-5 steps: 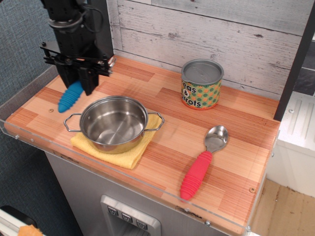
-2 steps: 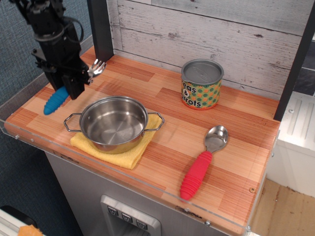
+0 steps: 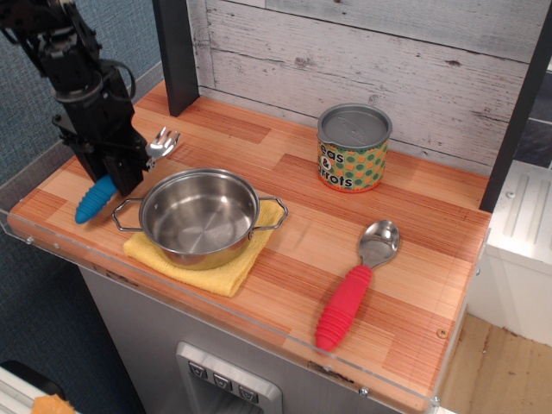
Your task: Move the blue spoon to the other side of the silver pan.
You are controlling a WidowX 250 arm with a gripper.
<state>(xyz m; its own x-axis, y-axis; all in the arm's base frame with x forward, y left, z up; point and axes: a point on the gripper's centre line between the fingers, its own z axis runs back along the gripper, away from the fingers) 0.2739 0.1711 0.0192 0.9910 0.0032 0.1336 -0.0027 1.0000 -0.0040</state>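
Observation:
The blue spoon has a ribbed blue handle (image 3: 93,199) and a silver tined head (image 3: 163,142). It lies slanted at the left end of the wooden counter, left of the silver pan (image 3: 199,216). My black gripper (image 3: 118,172) stands over the spoon's middle with its fingers closed around it, hiding the neck. The handle end points down-left toward the counter's front left corner; the head points up-right. I cannot tell whether the spoon rests on the wood or hangs just above it. The pan sits upright and empty on a yellow cloth (image 3: 205,269).
A printed tin can (image 3: 353,148) stands at the back centre. A red-handled spoon (image 3: 356,282) lies at the front right. A clear plastic lip (image 3: 259,332) runs along the counter's front edge. A dark post (image 3: 176,56) stands at the back left.
My gripper has carried the blue spoon left and forward, from behind the pan's left rim to the counter's left end, and lowered it.

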